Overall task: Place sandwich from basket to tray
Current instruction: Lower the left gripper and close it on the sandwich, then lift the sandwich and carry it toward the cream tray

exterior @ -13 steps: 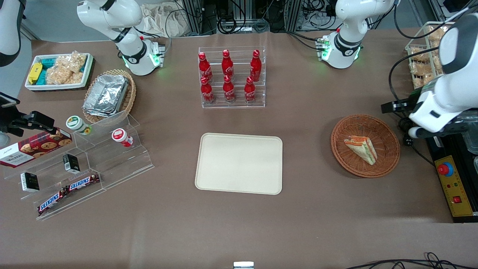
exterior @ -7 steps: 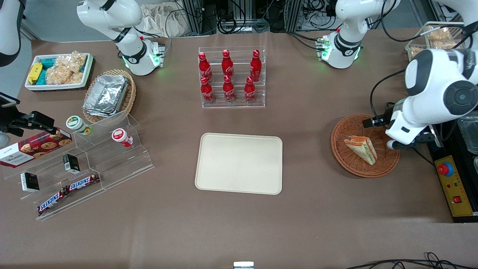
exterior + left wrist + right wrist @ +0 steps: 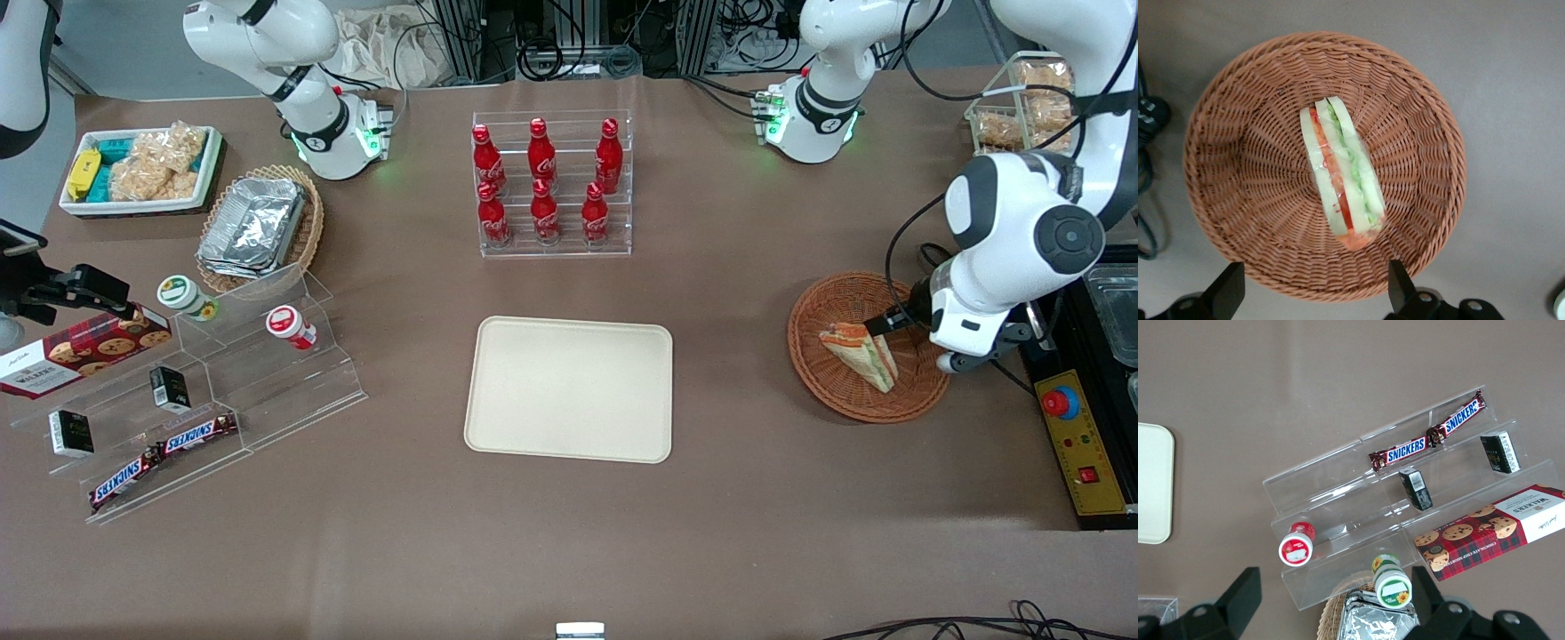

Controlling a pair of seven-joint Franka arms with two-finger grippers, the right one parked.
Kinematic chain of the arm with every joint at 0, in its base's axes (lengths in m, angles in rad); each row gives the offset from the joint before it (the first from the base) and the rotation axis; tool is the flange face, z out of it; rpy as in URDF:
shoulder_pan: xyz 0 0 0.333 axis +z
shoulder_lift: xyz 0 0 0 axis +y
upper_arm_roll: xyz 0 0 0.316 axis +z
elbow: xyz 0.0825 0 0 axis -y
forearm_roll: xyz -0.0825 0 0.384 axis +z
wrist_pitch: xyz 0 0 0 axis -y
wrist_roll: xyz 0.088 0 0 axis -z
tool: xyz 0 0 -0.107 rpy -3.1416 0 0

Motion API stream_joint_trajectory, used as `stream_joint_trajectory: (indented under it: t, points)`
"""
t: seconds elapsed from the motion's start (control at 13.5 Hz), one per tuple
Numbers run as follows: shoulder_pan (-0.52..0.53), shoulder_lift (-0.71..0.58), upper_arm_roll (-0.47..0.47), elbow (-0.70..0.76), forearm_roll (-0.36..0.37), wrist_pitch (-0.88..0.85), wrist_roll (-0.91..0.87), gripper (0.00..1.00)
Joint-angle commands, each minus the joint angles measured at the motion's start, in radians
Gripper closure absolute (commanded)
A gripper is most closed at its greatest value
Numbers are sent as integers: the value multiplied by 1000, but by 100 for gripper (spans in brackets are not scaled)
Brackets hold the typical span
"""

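Gripper (image 3: 1315,293) hangs above the basket (image 3: 1225,133), fingers (image 3: 1228,290) spread wide and holding nothing, one to each side of the sandwich (image 3: 1341,177) below. That sandwich lies on its side in the middle of the basket, its red and green filling showing. From the front, the basket (image 3: 836,391) sits toward the working arm's end of the table, well apart from the bare tray (image 3: 569,389) at the table's middle.

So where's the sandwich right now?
The sandwich lies in the basket toward the working arm's end of the table, well apart from the tray. The gripper hovers open above it, not touching.
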Motion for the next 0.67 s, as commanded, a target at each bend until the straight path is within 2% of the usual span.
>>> stream_joint_trajectory:
  t: [0.0, 0.3, 0.59]
  points:
    - [12, 54, -9, -5, -12, 86, -109, 3]
    - [18, 106, -9, -34, -7, 207, -230, 5]
    - [19, 115, -9, -75, -4, 263, -258, 7]
